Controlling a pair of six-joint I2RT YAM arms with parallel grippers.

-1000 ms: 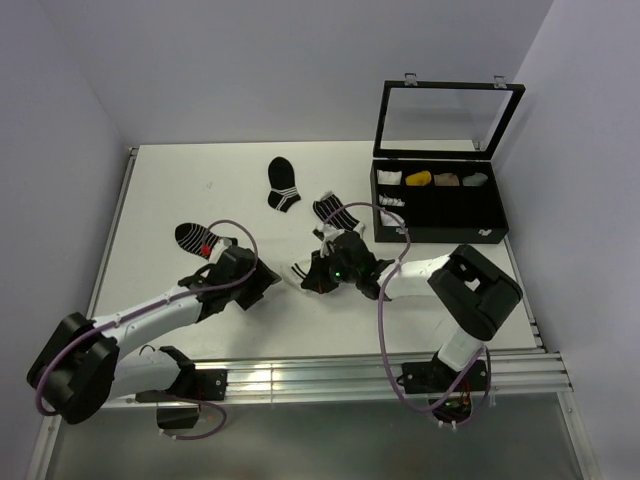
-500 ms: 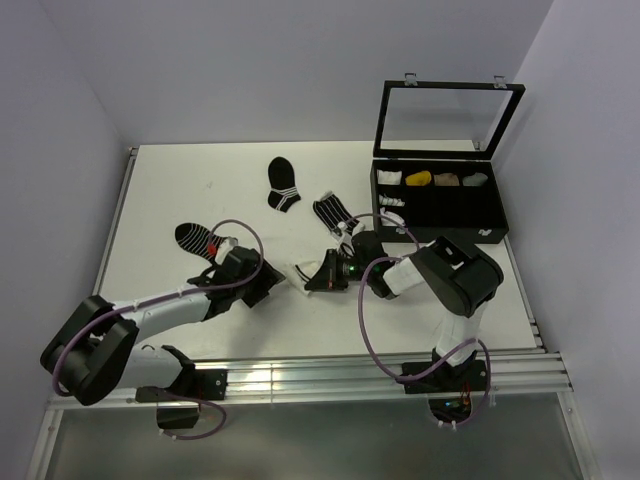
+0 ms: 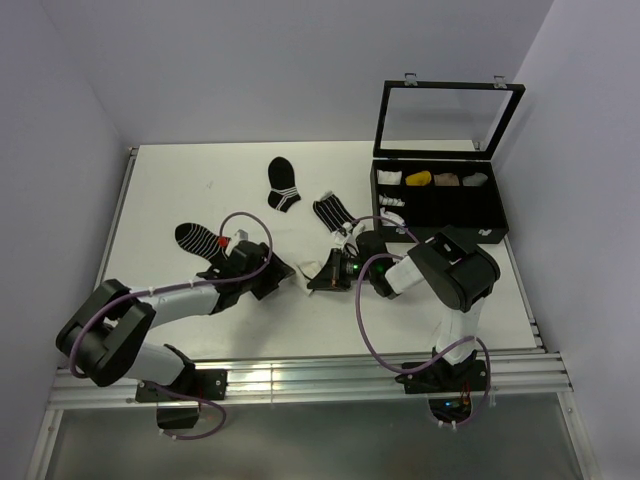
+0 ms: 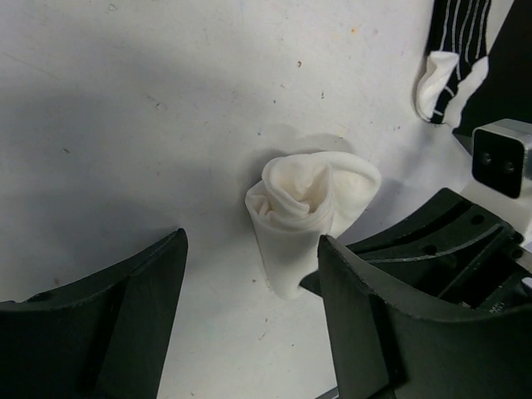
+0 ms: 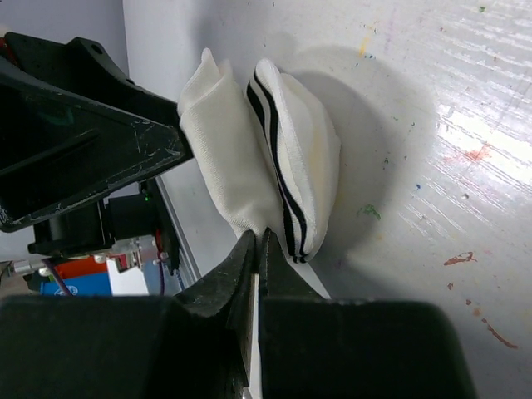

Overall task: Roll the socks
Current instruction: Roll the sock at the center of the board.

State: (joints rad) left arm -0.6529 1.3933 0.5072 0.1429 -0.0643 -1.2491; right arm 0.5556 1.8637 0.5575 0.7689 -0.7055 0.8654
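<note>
Right hand [image 5: 258, 249] low, clamped on white sock [image 5: 241, 166] cuff; left hand [image 4: 249, 266] fingers apart, straddling rolled end.

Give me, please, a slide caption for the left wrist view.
Open left hand poised around a loosely rolled white sock on the table.

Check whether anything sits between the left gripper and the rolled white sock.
Nothing visible does. The white sock lies on bare table just ahead of the open left gripper, in line with the gap between its fingers. The right gripper is shut on the sock's striped cuff end from the far side, not in between.
</note>
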